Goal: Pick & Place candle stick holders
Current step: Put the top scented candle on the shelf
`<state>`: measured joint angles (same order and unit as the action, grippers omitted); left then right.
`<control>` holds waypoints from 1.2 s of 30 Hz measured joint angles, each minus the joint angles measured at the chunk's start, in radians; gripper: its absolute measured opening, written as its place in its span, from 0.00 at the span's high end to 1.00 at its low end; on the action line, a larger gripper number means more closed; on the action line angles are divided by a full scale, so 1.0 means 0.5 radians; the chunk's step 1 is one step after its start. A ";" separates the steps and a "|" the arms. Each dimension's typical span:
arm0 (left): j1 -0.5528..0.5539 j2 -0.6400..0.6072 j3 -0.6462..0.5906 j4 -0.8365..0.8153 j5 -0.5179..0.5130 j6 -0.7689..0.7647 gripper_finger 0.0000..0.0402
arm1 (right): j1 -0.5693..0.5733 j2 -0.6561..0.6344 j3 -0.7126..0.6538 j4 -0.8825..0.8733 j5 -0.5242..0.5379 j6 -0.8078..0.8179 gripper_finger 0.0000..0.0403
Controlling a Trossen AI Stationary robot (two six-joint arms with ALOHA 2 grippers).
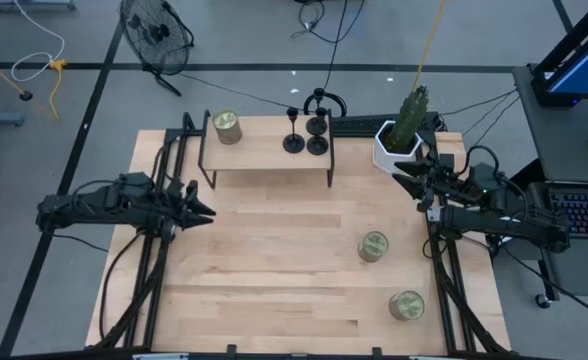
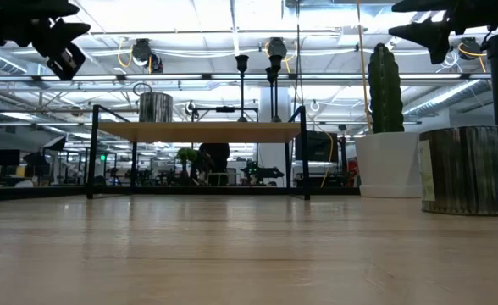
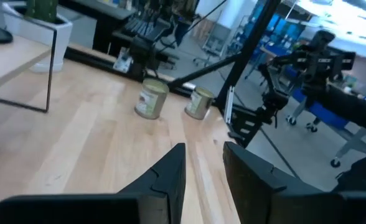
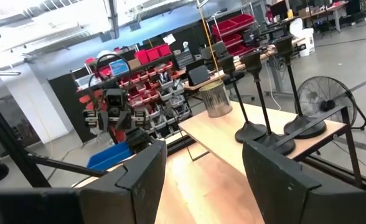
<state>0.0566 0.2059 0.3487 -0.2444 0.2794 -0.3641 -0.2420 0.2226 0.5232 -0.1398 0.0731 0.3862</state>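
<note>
Three black candle stick holders (image 1: 293, 140), (image 1: 317, 127), (image 1: 318, 146) stand upright on their round bases on the right part of a small wooden shelf (image 1: 264, 152) at the table's far side. The right wrist view shows them too (image 4: 276, 142). My left gripper (image 1: 206, 212) hovers open over the table's left side, level, pointing right, with nothing between its fingers (image 3: 203, 149). My right gripper (image 1: 402, 172) hovers open at the far right, near the shelf's right end, pointing left toward the holders (image 4: 205, 149). Both are well above the tabletop.
A metal jar (image 1: 226, 127) stands on the shelf's left end. Two more jars (image 1: 374, 246), (image 1: 406, 305) stand on the table's right near part. A cactus in a white pot (image 1: 404, 135) is at the far right, beside my right gripper. The middle of the table (image 1: 274, 260) is bare wood.
</note>
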 joint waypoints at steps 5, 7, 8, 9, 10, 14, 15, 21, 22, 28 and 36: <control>0.000 -0.132 -0.137 0.047 0.000 0.006 0.72 | 0.000 0.000 0.000 -0.006 0.000 0.041 0.48; 0.000 -0.180 -0.188 0.091 0.000 0.014 0.72 | 0.000 0.000 0.000 -0.008 0.000 0.038 0.48; 0.000 -0.202 -0.215 0.123 0.000 0.017 0.72 | 0.000 0.000 0.000 -0.008 0.002 0.037 0.48; 0.000 -0.221 -0.242 0.152 0.000 0.026 0.72 | 0.000 0.000 0.000 -0.008 0.003 0.037 0.48; 0.000 -0.238 -0.274 0.182 0.002 0.031 0.72 | 0.000 0.000 0.000 -0.008 0.002 0.037 0.48; 0.000 -0.298 -0.391 0.256 0.019 0.009 0.72 | 0.000 0.000 0.000 -0.008 0.003 0.034 0.48; 0.000 -0.310 -0.424 0.270 0.021 -0.003 0.72 | 0.000 0.000 0.000 -0.007 0.003 0.030 0.48; 0.000 -0.352 -0.607 0.545 0.074 -0.043 0.72 | 0.000 0.000 0.000 -0.003 0.001 0.028 0.48; 0.000 -0.353 -0.635 0.602 0.103 -0.044 0.72 | 0.000 0.000 0.000 0.001 0.001 0.027 0.48; 0.000 -0.348 -0.671 0.640 0.157 -0.060 0.72 | -0.001 0.001 0.000 0.010 -0.052 0.020 0.48; 0.000 -0.348 -0.670 0.635 0.157 -0.075 0.72 | -0.001 0.006 0.001 0.240 -0.321 -0.039 0.48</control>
<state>0.0566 0.0319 0.0135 0.0731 0.3580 -0.4015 -0.2423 0.2255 0.5236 -0.0196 -0.0874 0.3664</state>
